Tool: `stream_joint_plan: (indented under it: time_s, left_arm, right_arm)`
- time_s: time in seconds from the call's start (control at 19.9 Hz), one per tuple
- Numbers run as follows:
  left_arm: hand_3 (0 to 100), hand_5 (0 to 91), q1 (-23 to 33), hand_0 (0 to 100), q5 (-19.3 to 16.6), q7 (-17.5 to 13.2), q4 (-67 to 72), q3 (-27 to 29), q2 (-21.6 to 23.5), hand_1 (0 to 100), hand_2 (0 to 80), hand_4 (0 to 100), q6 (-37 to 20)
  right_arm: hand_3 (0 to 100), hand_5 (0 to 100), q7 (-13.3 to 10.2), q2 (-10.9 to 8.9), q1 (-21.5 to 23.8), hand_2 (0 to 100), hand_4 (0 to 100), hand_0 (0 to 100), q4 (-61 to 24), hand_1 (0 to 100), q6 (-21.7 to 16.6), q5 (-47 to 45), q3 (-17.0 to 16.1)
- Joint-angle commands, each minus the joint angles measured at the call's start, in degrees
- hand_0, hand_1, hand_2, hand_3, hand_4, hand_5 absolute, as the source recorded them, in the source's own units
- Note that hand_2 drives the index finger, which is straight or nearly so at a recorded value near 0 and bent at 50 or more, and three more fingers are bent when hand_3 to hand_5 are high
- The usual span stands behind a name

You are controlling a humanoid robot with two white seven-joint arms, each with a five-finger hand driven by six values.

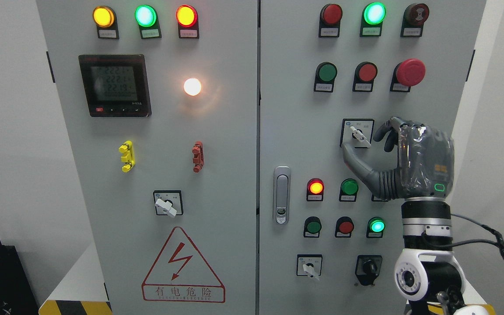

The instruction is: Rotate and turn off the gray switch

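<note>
The right hand is raised against the right door of a gray control cabinet, its arm rising from the lower right corner. The thumb reaches out to the hand's left and ends just below the gray switch, while the curled fingertips sit just to the switch's right. Thumb and fingers are spread around the switch, close to it but not clearly pinching it; whether a fingertip touches the knob cannot be told.

The gray switch sits just left of the hand on a square black-framed plate. Its white lever runs diagonally, long axis from upper left to lower right, the longer end pointing down toward the thumb.

Above the hand are a red mushroom button, a flat red button and a green button. Below the thumb are a lit red lamp and a green button; the palm covers part of a label next to them. Further below, near the wrist, a green lamp glows, and a black knob switch sits left of the forearm. A door latch lies well left of the hand.

On the far left door, a red warning triangle with a lightning bolt reads 有电危险. A digital meter shows rows of digits beginning 222. The small button labels are too small to read.
</note>
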Motion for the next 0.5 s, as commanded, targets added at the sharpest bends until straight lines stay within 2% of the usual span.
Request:
stream_joint_plan:
  time_s: [0.0,0.45]
  left_arm:
    - [0,0.0,0.0,12,0.0,0.02,0.0,1.84,-0.01,39,0.0,0,0.0]
    - [0,0.0,0.0,12,0.0,0.02,0.0,1.84,-0.01,39,0.0,0,0.0]
  right_arm:
    - [86,97,-0.03,0.1,-0.27,63,81,13,0.74,28,0.06,0.03,0.07]
    - [86,97,-0.03,0.02,-0.62,64,81,12,1.62,29,0.59,0.12,0.07]
